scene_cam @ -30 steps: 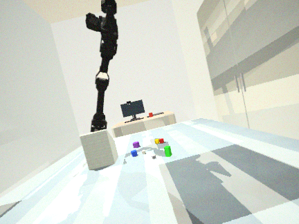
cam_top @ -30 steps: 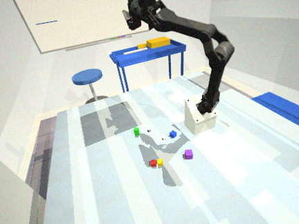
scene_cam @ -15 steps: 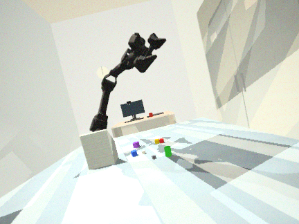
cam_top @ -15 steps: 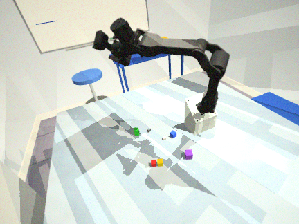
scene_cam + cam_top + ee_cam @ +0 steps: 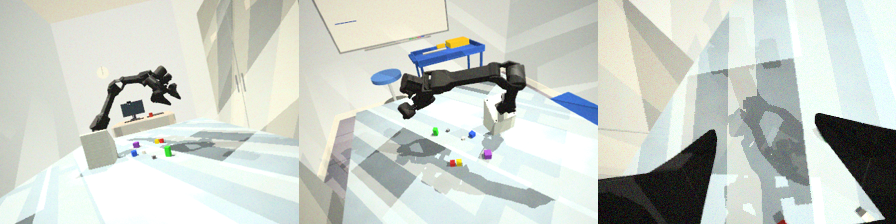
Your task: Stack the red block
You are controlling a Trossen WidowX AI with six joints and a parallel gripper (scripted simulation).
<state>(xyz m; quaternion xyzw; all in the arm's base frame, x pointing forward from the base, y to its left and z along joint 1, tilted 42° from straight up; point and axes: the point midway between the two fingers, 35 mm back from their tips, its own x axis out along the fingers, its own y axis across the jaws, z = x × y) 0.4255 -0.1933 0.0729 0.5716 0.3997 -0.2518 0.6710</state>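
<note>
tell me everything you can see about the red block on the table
The red block is a small, plain cube in one flat red, lying flat on the pale striped table. A yellow block of like size sits right beside it; whether they touch cannot be told. It lies partly in the arm's shadow. The green tower stands apart from it, farther back. The open pincer hangs well above, holding nothing. The wrist view catches only a red sliver at its bottom edge.
</note>
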